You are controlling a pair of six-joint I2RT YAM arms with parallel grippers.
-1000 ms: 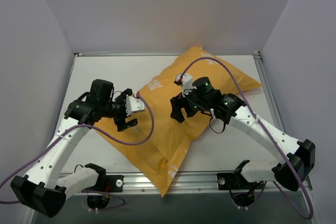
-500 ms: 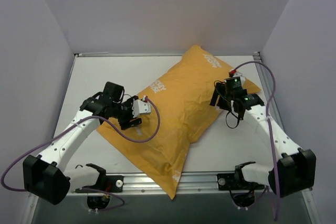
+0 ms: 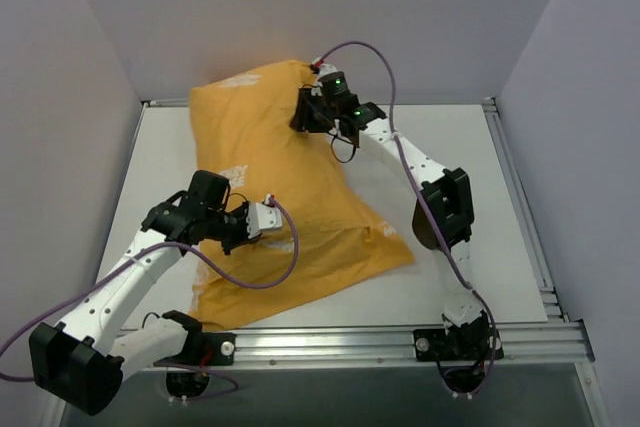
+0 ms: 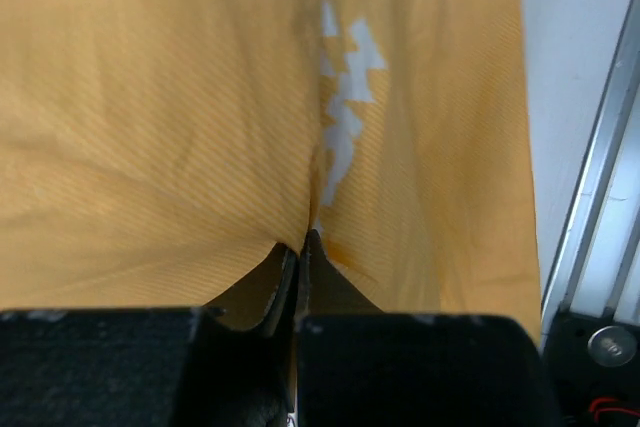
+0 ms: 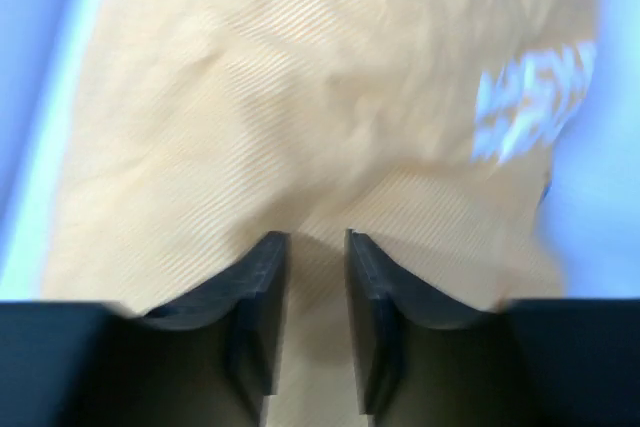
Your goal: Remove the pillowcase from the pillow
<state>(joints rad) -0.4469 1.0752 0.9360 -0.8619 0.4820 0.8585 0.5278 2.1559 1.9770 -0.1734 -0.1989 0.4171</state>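
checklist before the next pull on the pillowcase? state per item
1. Left claw pinched shut on a pillowcase fold: ok.
2. Right claw has fabric between its fingers, far end raised: ok.
3. Pillow showing at an opening: not ok, none in view.
4. Which end is open: cannot tell.
5. Left arm's cable off the fabric: not ok, it loops over it.

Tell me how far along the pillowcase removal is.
Done: only the grips. The left gripper pinches a fold of the pillowcase on its near half, and the right gripper holds its far end raised off the table. In hand: the case, gripped at both places. Left: the removal itself; no white pillow shows yet.
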